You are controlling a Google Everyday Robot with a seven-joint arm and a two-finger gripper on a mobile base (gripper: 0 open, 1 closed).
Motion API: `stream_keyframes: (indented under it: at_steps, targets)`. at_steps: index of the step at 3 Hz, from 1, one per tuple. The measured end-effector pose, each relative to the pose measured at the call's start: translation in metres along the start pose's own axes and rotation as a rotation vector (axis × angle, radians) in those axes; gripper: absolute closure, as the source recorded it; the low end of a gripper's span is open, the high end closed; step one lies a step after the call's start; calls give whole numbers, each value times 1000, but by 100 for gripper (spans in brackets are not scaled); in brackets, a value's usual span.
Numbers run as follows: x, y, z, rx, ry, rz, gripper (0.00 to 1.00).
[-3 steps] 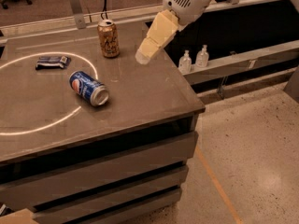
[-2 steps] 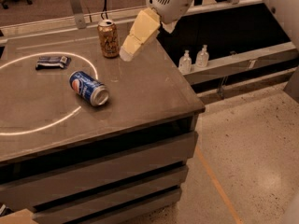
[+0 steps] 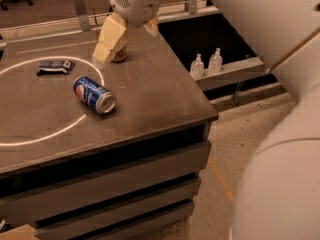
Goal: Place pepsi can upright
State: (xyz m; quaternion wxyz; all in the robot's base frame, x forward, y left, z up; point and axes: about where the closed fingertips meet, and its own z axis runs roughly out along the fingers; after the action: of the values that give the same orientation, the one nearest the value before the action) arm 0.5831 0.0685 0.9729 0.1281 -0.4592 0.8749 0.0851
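The pepsi can (image 3: 94, 95) is blue with a red-white-blue logo. It lies on its side on the brown table (image 3: 160, 99), silver end toward the front right, across the right edge of a white ring marked on the top. My gripper (image 3: 127, 46) hangs over the back of the table, up and to the right of the can and well apart from it. Its cream fingers (image 3: 112, 40) point down and left, stand apart and hold nothing.
A gold can (image 3: 120, 57) stands at the back, mostly hidden behind my finger. A small dark-blue packet (image 3: 55, 66) lies at the back left. Two clear bottles (image 3: 206, 64) stand on a lower shelf to the right. My arm (image 3: 280, 134) fills the right foreground.
My gripper has moved left and lower over the table's back, now in front of the gold can. The pepsi can has not moved.
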Motion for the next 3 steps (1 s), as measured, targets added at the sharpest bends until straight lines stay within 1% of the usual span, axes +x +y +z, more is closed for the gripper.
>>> stream_keyframes:
  at_steps: [1,2,3]
  targets:
    - [-20,12,12,14,25,-27,0]
    - [-40,27,30,6,55,-57,0]
    - [-53,34,56,5,96,-73,0]
